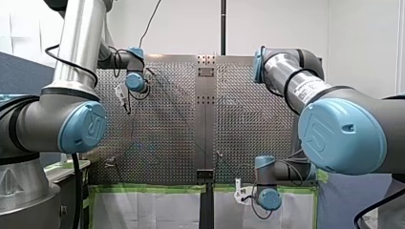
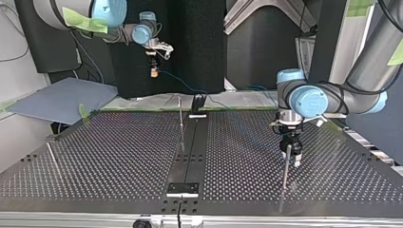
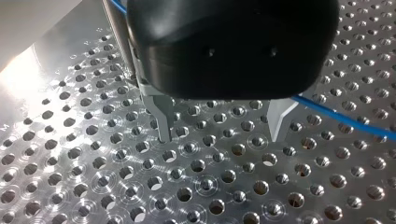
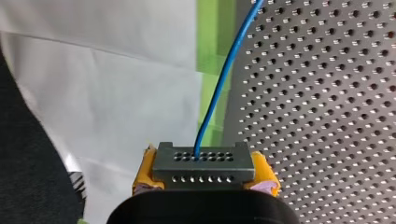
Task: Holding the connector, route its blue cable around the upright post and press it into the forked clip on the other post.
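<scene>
My right gripper (image 4: 203, 179) is shut with its yellow pads on the grey connector (image 4: 203, 164). The blue cable (image 4: 223, 79) runs from the connector toward the perforated table. In the top view this gripper (image 2: 154, 70) hangs off the table's far edge with the cable (image 2: 183, 84) trailing down from it. My left gripper (image 3: 219, 136) stands open just over the plate, nothing between its metal fingers (image 3: 162, 122). The cable (image 3: 341, 119) passes behind it, beside an upright post (image 3: 116, 37). In the top view that gripper (image 2: 291, 159) is next to a thin post (image 2: 285, 173).
A second thin post (image 2: 180, 118) stands near the table's middle by the dark centre rail (image 2: 192, 142), and a third (image 2: 53, 159) at the top view's left. Green tape (image 1: 148, 188) and white sheeting line the table edge under my right gripper (image 1: 237, 188).
</scene>
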